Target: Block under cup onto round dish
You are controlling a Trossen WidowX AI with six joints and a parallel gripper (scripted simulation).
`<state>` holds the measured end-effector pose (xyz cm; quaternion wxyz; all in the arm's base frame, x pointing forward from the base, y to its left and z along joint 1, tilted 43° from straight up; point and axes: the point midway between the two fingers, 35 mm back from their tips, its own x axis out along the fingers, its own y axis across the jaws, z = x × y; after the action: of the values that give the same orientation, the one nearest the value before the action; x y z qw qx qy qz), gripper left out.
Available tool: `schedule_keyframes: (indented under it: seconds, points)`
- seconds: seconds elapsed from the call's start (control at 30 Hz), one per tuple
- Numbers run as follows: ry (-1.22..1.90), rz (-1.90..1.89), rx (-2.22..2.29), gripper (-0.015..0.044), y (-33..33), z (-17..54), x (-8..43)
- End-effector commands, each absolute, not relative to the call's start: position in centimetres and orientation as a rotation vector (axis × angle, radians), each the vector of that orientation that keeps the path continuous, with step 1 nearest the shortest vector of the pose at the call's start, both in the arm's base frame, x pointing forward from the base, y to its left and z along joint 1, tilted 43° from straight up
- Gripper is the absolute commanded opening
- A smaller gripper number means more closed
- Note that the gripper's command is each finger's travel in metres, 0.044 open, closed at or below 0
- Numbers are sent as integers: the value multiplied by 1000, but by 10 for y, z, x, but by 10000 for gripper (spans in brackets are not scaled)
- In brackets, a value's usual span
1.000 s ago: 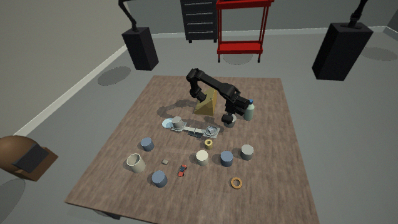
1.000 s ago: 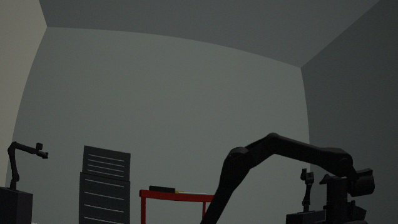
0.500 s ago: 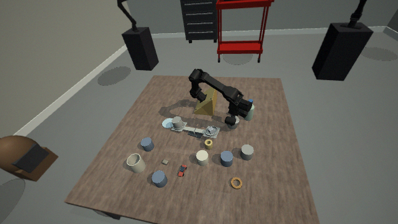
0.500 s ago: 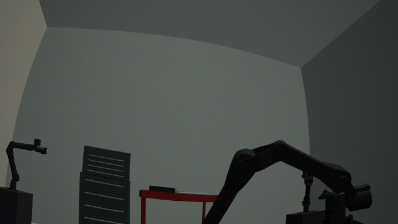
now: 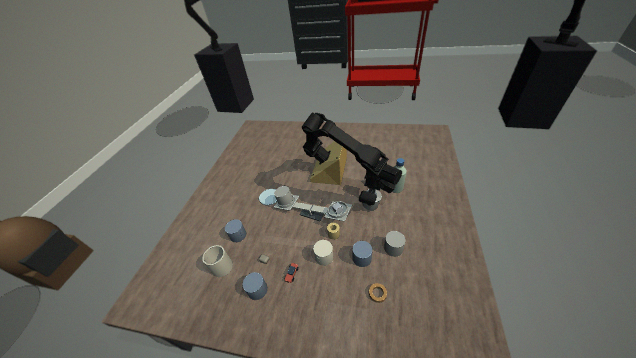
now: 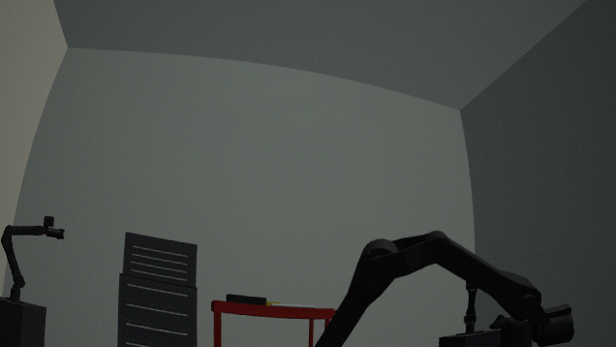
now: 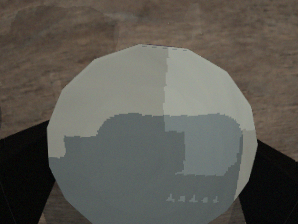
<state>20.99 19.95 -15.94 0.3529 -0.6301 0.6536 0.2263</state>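
Count of items on tabletop:
Three blue cups [image 5: 235, 230] [image 5: 362, 254] [image 5: 255, 286], one bottle [image 5: 400, 181], one toy car [image 5: 291, 273], one orange ring [image 5: 378, 292], one dish [image 5: 268, 197].

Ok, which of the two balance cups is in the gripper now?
The one off the balance: the gray cup between the gripper's fingers. Its twin stands on the pan beside the round dish.
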Motion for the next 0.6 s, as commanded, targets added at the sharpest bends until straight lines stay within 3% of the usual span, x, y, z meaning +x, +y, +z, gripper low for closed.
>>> schedule_keyframes:
  seconds: [0.0, 0.1, 0.57]
  points:
    - [1688, 585, -1639, 0, 193, -165, 210]
    - [1688, 585, -1640, 0, 190, -169, 211]
    - [1694, 586, -1633, 367, 195, -164, 209]
